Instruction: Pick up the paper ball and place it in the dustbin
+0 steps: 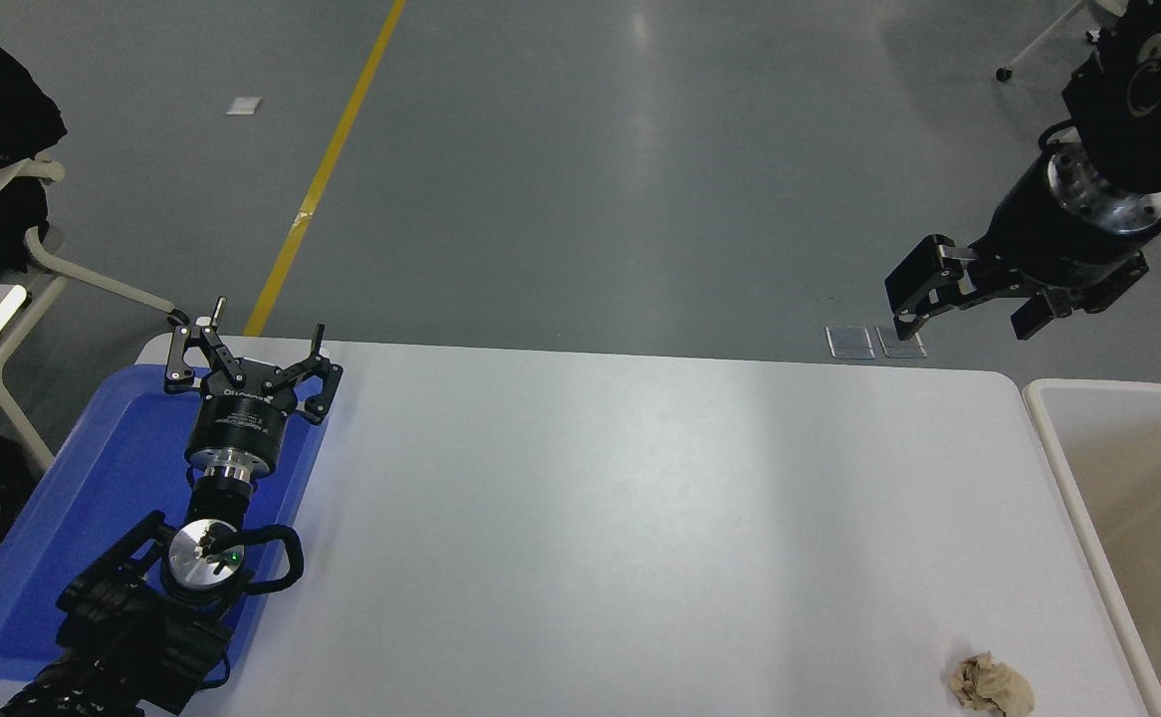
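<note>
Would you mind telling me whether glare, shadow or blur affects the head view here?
Head view: a soft pale band of reflected light runs down the white table and the grey floor beyond; the paper ball is sharp, with only a faint shadow; the right gripper and left gripper show crisp, unblurred edges.

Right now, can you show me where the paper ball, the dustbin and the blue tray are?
paper ball (991, 684), head view, middle of the crumpled wad.
dustbin (1063, 468), head view, its white left rim.
blue tray (103, 478), head view, bare blue floor left of the parked arm.
</note>
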